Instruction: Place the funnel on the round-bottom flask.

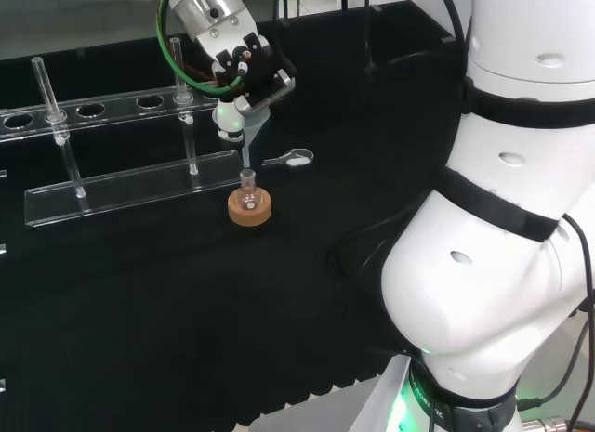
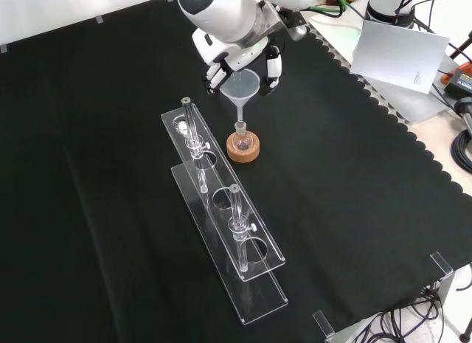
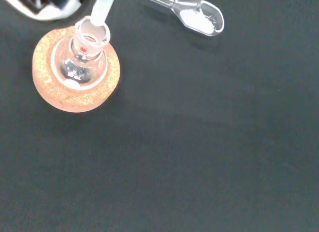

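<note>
I hold the funnel in the hand, fingers curled round its cone, directly above the round-bottom flask, which sits upright in its cork ring on the black-clothed table. In the wrist view the stem's tip hangs at the lip of the flask's neck, not clearly inside it. I judge the risk to be a stem slightly off centre: lowered so, it could catch the rim and tip the flask off the ring. A clear scoop with white powder lies near the flask, and the test-tube rack stands just beside the ring; a sideways slip could strike either.
</note>
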{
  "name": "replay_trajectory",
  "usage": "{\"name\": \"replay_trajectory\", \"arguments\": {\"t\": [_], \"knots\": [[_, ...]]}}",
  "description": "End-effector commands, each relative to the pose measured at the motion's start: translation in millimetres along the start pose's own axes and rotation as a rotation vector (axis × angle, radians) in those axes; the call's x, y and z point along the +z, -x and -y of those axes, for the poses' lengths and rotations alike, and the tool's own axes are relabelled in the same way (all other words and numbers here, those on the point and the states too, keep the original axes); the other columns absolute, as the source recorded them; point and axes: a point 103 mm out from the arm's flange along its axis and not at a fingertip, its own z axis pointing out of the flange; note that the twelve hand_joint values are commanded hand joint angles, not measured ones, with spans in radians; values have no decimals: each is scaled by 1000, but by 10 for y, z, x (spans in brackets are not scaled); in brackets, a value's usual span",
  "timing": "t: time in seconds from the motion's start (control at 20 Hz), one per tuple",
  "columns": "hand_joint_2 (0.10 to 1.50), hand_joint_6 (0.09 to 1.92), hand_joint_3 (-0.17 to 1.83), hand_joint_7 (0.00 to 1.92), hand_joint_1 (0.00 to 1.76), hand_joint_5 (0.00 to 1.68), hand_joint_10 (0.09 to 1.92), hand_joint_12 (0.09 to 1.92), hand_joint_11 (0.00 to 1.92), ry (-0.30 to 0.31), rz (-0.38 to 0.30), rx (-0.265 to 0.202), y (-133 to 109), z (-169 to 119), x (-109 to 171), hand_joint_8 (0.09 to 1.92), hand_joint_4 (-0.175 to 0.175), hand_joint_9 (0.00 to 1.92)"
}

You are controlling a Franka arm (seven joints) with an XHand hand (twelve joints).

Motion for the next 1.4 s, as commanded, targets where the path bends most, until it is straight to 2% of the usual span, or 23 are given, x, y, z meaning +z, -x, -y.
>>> {"name": "replay_trajectory", "arguments": {"t": [0.05, 0.8, 1.4], "knots": [[702, 845, 840, 717, 955, 712, 413, 1236, 689, -7, -6, -4, -3, -37, 41, 683, -47, 1096], [702, 847, 840, 712, 956, 710, 419, 1236, 689, -20, 2, -23, -112, -124, 161, 686, -47, 1092], [701, 848, 840, 710, 957, 708, 423, 1235, 690, -22, 0, -20, -89, -203, 246, 688, -47, 1089]]}}
